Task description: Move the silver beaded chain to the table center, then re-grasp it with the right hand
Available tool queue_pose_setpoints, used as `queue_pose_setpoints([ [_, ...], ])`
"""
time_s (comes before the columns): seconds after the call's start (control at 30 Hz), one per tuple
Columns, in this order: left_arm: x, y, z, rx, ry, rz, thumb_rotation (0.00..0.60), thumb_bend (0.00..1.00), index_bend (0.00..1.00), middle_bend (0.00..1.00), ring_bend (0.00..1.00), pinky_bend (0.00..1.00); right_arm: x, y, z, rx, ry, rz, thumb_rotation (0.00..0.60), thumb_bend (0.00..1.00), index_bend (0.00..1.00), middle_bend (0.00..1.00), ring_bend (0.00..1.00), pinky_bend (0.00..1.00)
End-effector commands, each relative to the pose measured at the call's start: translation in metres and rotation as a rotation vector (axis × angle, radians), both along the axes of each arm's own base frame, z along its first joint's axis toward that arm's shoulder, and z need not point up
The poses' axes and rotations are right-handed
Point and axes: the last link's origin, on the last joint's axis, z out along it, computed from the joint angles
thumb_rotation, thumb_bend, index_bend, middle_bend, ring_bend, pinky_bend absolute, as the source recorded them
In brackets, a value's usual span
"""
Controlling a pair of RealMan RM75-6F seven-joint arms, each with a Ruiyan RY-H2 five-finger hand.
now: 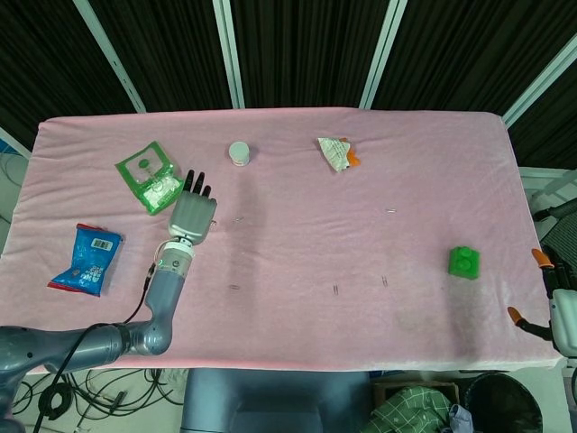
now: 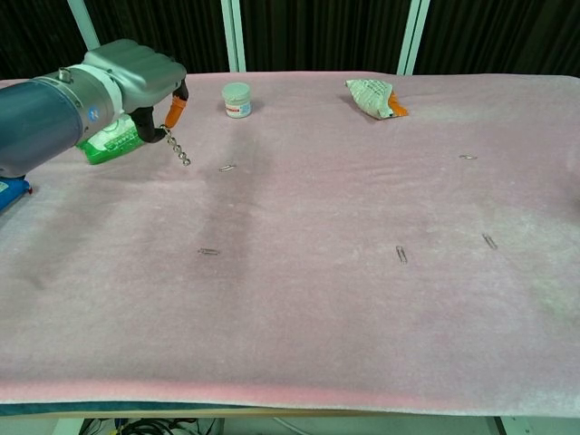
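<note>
The left hand (image 2: 145, 77), grey metal with orange fingertip pads, pinches the top of the silver beaded chain (image 2: 178, 148), which dangles in a short knobbly strand above the fuzzy pink bench (image 2: 344, 299). The right hand (image 1: 561, 316) shows only at the bench's right edge (its grip cannot be told).
</note>
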Motion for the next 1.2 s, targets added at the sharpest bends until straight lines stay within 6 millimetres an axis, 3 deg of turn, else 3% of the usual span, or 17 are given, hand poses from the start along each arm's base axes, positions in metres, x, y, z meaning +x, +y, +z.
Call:
queue_pose_setpoints([
  [0.03,0.009,0.009,0.000,0.007,-0.009,0.002,0.600,0.42,0.63,0.25,0.00,0.00,-0.001,0.000,0.000,0.001,0.001,-0.004,0.600,0.14,0.00,0.00,0.08,0.22],
  [0.47,0.042,0.024,-0.027,-0.053,-0.019,-0.021,0.600,0.42,0.63,0.25,0.00,0.00,-0.006,0.001,0.006,-0.027,-0.008,-0.024,0.600,0.14,0.00,0.00,0.08,0.22],
  [0.67,0.043,0.024,-0.036,-0.069,0.000,-0.008,0.600,0.42,0.63,0.25,0.00,0.00,-0.006,0.001,0.007,-0.025,0.003,-0.026,0.600,0.14,0.00,0.00,0.08,0.22],
  [1.2,0.035,0.023,-0.035,-0.047,0.025,0.007,0.600,0.42,0.63,0.25,0.00,0.00,-0.005,0.001,0.006,-0.026,0.014,-0.023,0.600,0.14,0.00,0.00,0.08,0.22],
])
